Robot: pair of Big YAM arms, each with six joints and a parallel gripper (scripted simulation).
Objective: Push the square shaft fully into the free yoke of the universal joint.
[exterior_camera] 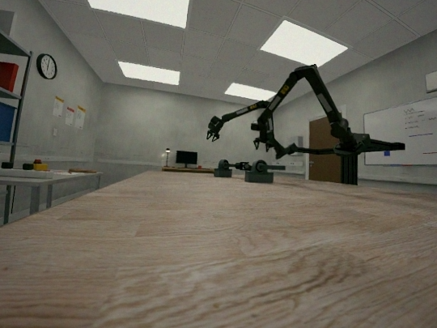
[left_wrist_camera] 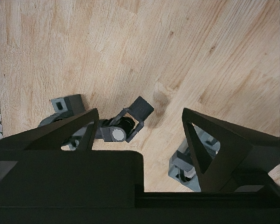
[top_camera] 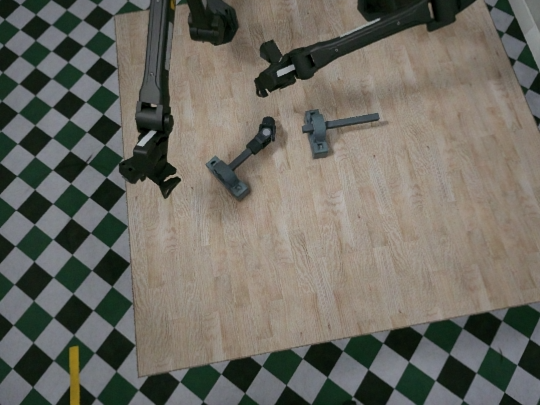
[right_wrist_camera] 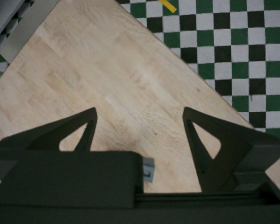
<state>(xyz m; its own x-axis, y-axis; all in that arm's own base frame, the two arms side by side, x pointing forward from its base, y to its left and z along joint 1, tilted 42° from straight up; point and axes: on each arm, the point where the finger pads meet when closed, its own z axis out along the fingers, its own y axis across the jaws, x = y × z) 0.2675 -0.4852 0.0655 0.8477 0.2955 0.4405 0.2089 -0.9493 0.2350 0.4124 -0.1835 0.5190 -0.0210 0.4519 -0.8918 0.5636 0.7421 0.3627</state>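
The square shaft runs through its bearing block; a short stub points toward the joint. The universal joint sits on a shaft in the other bearing block. Its free yoke is bent away from the shaft and apart from it. My left gripper is open and empty, above and behind the joint. My right gripper is open and empty, left of the joint's block in the top view.
The wooden table has its left edge near my right gripper in the top view. A chequered floor lies beyond the edges. A small part of a grey block shows low in the right wrist view, partly hidden by the gripper.
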